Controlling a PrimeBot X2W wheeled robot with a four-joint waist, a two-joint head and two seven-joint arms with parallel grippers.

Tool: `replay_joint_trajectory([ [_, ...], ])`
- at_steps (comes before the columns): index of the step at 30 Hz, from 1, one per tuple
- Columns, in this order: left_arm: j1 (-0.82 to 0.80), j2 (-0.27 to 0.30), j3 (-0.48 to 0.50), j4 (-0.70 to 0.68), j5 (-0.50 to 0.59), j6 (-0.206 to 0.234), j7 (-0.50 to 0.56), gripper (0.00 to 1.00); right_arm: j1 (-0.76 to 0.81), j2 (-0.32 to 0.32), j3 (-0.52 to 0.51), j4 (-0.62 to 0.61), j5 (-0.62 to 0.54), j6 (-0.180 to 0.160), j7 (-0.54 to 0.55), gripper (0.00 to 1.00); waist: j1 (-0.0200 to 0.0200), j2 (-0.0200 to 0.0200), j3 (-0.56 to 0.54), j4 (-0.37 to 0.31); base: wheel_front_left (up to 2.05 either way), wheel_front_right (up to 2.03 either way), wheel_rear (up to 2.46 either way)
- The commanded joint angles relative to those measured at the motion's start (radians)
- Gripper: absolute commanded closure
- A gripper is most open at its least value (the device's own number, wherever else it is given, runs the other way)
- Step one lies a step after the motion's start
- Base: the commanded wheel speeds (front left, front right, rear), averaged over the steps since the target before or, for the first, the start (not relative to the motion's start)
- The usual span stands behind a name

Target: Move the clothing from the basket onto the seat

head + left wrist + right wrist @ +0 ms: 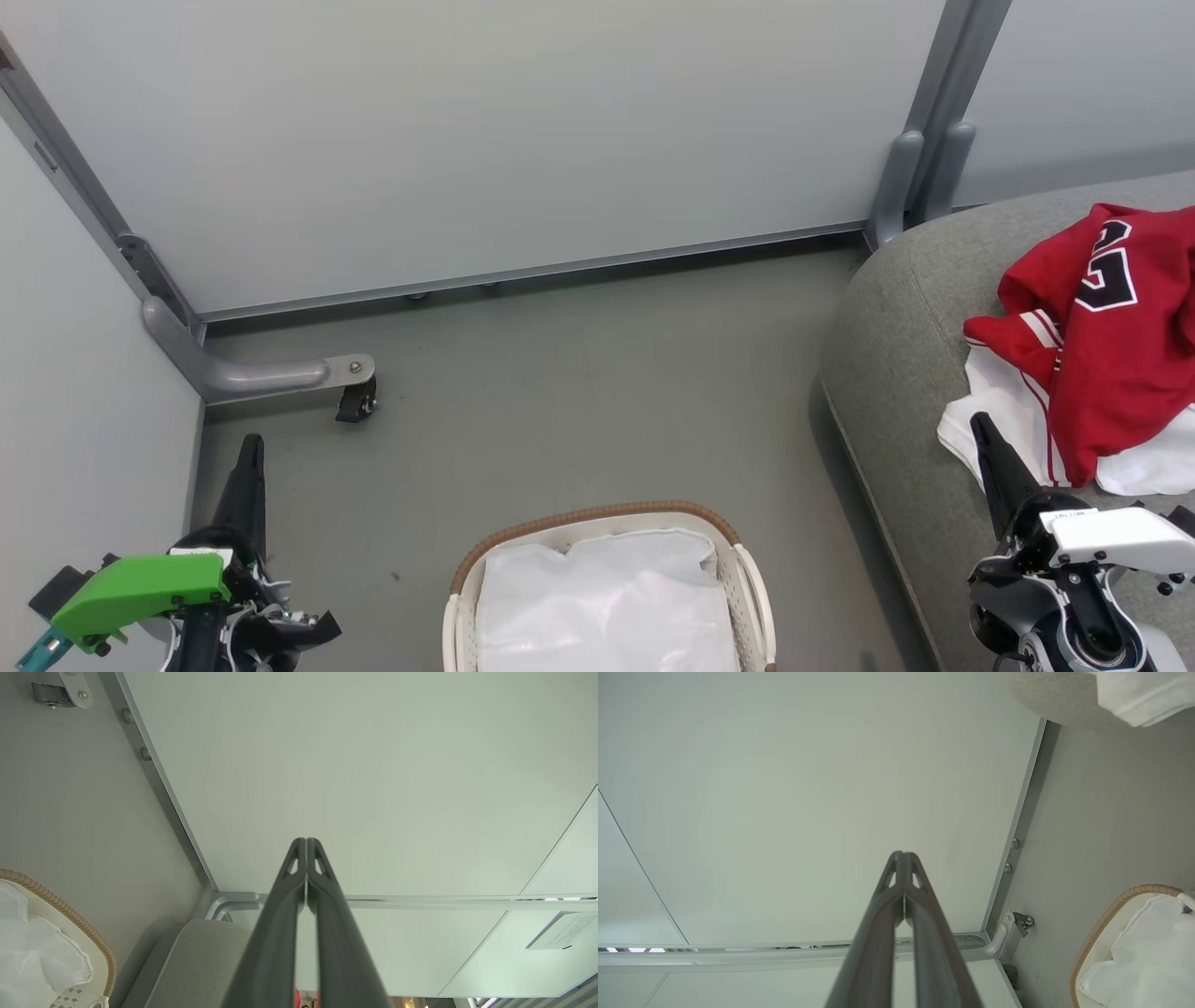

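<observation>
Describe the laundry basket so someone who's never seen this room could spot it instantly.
Find the large grey fabric seat on the right. On the grey floor left of it sits an oval white basket. Its brown woven rim and white liner stand out.

Bright and even all round, soft diffuse light. Faint shadow on the floor point(784, 448) along the foot of the seat point(896, 373), thin dark line under the wall panel point(467, 140). Sharp in the head view. Fisheye bending in both wrist views, curving the frame rail point(784, 951); left claw point(306, 843) softly blurred near the lens; basket liner point(28, 961) nearly washed out.
</observation>
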Motion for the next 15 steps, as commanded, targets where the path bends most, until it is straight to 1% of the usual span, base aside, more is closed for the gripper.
replay_joint_trajectory([
  [1,-0.012,0.007,0.003,-0.002,-0.003,-0.003,0.004,1.0,0.011,-0.006,-0.002,-0.004,0.003,0.0,0.004,1.0,0.0,0.0,0.0,0.0,0.0,0.0,0.0],
  [15,-0.012,0.006,0.003,-0.002,-0.003,-0.003,0.004,1.0,0.011,-0.006,-0.002,-0.004,0.003,0.0,0.004,1.0,0.0,0.0,0.0,0.0,0.0,0.0,0.0],
])
